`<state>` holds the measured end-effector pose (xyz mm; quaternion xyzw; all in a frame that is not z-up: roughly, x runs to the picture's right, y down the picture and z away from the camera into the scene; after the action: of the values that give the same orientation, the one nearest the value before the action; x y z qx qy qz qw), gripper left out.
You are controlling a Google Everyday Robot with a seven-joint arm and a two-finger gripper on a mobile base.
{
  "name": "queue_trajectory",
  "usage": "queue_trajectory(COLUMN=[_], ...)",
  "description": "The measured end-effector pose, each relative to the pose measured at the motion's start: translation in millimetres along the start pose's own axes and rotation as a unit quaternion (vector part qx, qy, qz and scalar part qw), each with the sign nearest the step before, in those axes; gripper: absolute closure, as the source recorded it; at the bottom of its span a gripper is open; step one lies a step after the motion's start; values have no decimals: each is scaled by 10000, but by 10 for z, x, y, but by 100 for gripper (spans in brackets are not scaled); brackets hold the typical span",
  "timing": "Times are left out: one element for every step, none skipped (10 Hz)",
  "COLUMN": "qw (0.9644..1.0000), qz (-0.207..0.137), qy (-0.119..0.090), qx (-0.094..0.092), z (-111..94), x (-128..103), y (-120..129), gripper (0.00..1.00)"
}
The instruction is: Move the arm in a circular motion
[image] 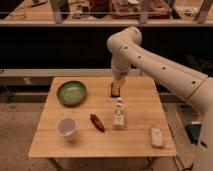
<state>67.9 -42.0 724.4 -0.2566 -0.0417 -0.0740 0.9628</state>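
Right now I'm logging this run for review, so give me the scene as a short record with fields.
table: wooden
arm: cream-white, reaching in from the picture's right, bent downward
tool: at the arm's end, over a small dark item near the table's far edge
picture left: green bowl behind, white cup in front
centre: white bottle upright, red-brown object to its left
front right: pale flat object

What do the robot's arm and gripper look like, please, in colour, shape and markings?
The arm is cream-white, built of thick, rounded tubular segments with a bulbous elbow joint and a row of small dark dots along its side. No loose cables show. The gripper, a narrower cream tip at its end, sits above the far edge of the wooden table.
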Motion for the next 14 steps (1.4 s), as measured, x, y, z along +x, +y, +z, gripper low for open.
queue_trajectory(qw=[10000,9999,9999,9998,9997,9995,9993,9994,9995,9995,9996,9993,9991,9991], qz=[13,96,146,189,229,300,362,345,296,297,278,364,415,403], qy=[21,42,16,-6,-51,-82,48,87,15,-30,2,31,9,-39], qx=[29,29,29,41,60,54,52,34,47,64,90,55,74,103], z=[-9,-12,-28,-57,-93,-99,-113,-114,-81,-75,-80,-78,-82,-112], x=[24,75,72,51,33,61,145,170,312,403,388,322,346,394], y=[48,190,325,401,443,457,427,413,460,510,562,680,751,809], gripper=[59,59,59,59,59,59,59,59,59,59,59,59,59,59])
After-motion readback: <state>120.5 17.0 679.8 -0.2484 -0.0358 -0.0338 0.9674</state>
